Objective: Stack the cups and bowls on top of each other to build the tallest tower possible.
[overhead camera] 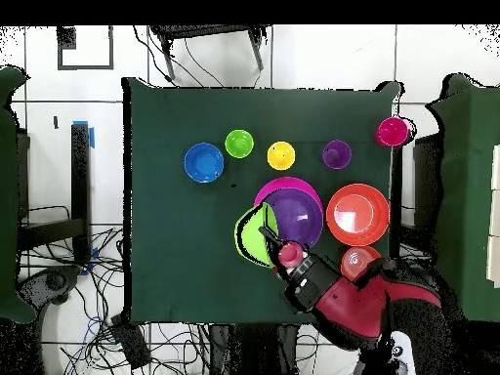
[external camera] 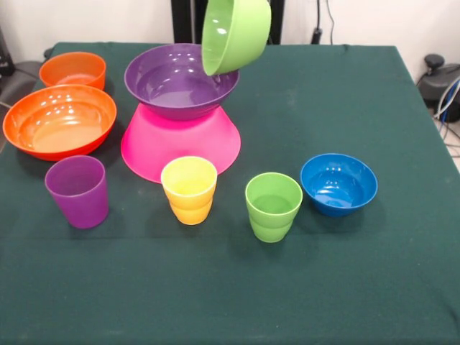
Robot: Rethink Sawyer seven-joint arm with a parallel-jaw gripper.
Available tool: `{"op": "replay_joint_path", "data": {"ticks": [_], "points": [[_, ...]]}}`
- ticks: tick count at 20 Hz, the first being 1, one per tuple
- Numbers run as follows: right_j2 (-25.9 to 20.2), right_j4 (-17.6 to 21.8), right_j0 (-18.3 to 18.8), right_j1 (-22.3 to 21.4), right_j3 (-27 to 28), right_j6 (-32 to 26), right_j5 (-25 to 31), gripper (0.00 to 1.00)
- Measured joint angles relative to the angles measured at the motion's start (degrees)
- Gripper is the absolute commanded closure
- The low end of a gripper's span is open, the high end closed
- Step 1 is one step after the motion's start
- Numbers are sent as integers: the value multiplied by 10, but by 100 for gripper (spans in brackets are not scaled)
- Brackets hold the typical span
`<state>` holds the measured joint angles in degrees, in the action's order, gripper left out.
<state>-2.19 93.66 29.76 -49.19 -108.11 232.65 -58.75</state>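
Lime green bowl [external camera: 236, 34] hangs tilted in the air, above the purple bowl [external camera: 180, 83] that sits on the inverted pink bowl [external camera: 180, 144]. The claw [overhead camera: 276, 244] pinches the lime bowl's rim.

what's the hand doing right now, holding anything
Hand: shut on the lime green bowl, holding it tilted in the air above the purple bowl.

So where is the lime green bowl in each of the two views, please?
Front view: the lime green bowl is at the top centre, tilted, above the purple bowl's far rim.
Overhead view: it is at the centre, left of the purple bowl, beside the arm's end.
Shared landmark: the purple bowl on the inverted pink bowl.
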Motion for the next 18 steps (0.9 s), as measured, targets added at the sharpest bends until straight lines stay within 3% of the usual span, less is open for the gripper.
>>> {"op": "replay_joint_path", "data": {"ticks": [6,18], "points": [[0,25,0,-3,20,48,-23,100],[0,41,-7,-21,51,56,-70,100]]}}
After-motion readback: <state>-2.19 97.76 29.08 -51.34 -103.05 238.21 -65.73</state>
